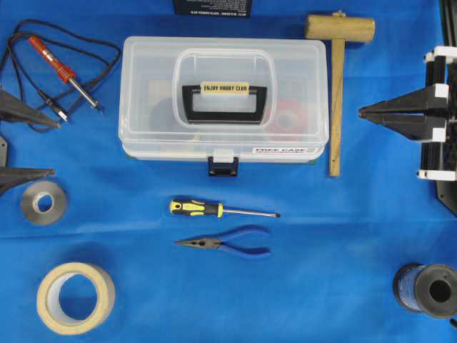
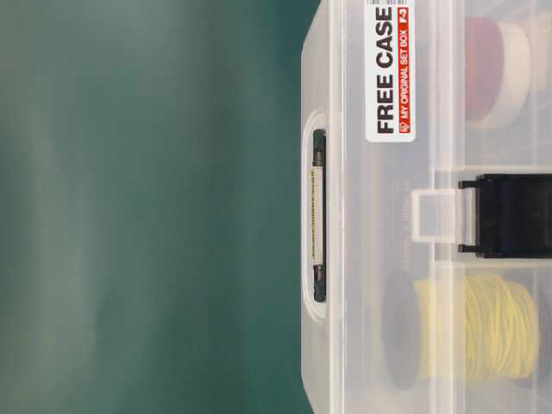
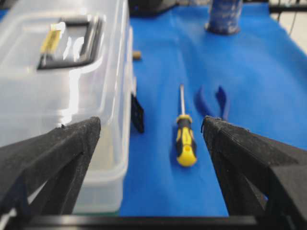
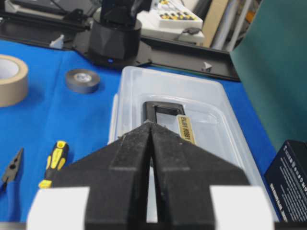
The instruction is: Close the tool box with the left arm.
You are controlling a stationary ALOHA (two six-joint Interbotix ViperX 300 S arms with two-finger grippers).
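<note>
At the left edge of the table the left hand (image 1: 18,146) sits pulled back, its two black fingers (image 3: 57,153) spread wide with nothing between them. Around it lie a soldering iron (image 1: 66,73) with its cable near the far left corner, a grey tape roll (image 1: 44,203) just in front of the hand, and a tan masking tape roll (image 1: 76,297) near the front left corner.

The tool box (image 1: 225,100) stands at the middle of the table toward the far edge. Its clear lid lies flat on the base, the black handle (image 1: 224,102) folded down on top. The dark blue latch (image 1: 223,166) at the front hangs below the lid's white tab; whether it is snapped shut cannot be told. Judged from this, the closing looks done, with at most the latch left.

In front of the box lie a yellow-handled screwdriver (image 1: 221,209) and blue-handled pliers (image 1: 225,243). A wooden mallet (image 1: 337,78) rests against the box's right side.

At the right edge the right hand (image 1: 368,112) points at the box with its fingers pressed together, holding nothing. A dark spool (image 1: 427,290) stands near the front right corner.
</note>
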